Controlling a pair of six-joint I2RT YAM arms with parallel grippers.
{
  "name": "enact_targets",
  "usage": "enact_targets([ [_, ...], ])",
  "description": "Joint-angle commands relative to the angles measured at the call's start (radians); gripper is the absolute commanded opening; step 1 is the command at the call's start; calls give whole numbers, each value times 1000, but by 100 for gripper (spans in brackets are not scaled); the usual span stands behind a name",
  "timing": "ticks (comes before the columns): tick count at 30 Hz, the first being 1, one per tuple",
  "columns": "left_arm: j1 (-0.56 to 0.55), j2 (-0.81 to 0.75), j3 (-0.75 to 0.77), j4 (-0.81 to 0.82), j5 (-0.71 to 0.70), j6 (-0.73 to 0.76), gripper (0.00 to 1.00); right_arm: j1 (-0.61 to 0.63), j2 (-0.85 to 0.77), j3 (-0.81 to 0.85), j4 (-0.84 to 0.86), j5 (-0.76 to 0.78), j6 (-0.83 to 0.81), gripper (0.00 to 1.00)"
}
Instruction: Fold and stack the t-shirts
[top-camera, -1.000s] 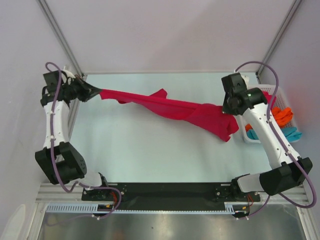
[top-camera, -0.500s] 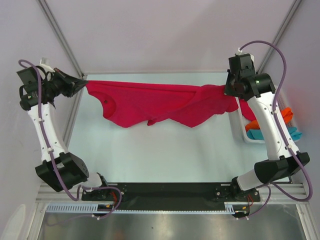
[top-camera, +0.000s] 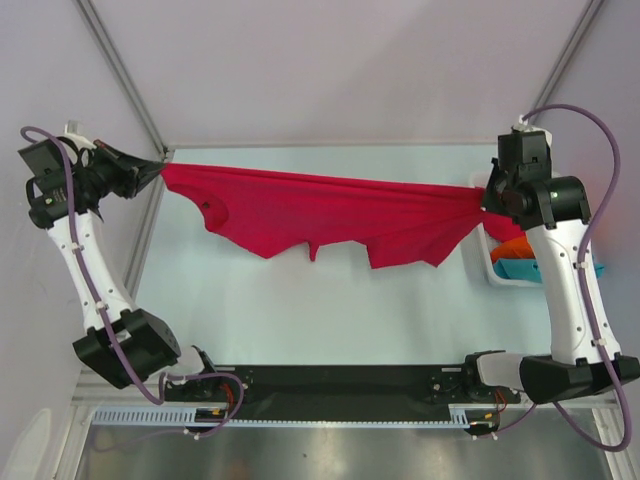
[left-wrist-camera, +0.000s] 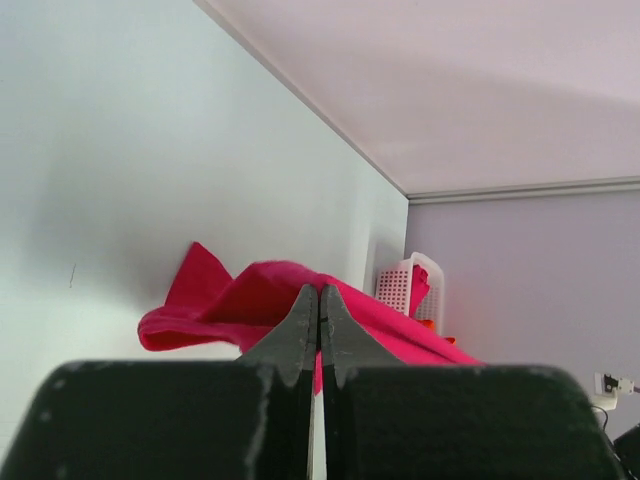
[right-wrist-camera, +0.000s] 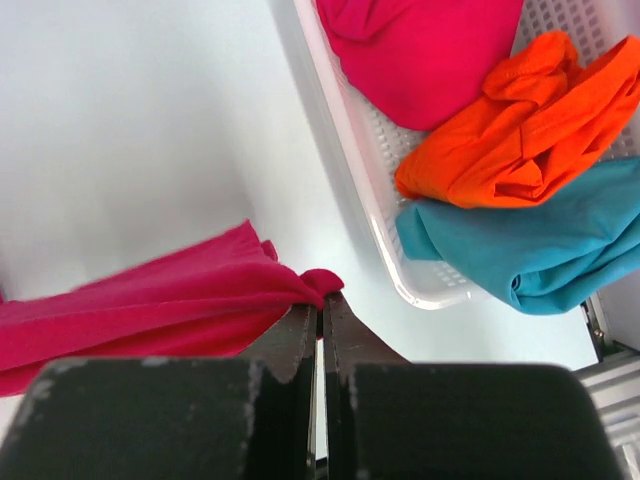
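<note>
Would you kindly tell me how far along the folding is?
Done: nothing folded or stacked shows. In hand: left gripper and right gripper each pinch an end of the red t-shirt, stretched. Remaining: folding it, plus crimson shirt, orange shirt and teal shirt in the basket.

A crimson t-shirt (top-camera: 320, 210) is held stretched wide between the left gripper (top-camera: 160, 172) and the right gripper (top-camera: 484, 196), one end pinched in each. Its lower edge is seen hanging in loose points. Just beyond the right gripper, a second crimson shirt (right-wrist-camera: 420, 50), an orange shirt (right-wrist-camera: 520, 120) and a teal shirt (right-wrist-camera: 540, 235) are crumpled side by side.
</note>
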Motion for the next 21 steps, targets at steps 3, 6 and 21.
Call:
enact_targets([
  [3,34,-18,12,89,-38,-21,0,-37,-36,-45,-13,56,-29,0],
  [6,28,-12,-7,101,-26,-18,0,-37,-12,-42,3,8,-21,0],
  [21,-210,417,448,146,-37,-140,0,-49,522,418,120,-53,-47,0],
])
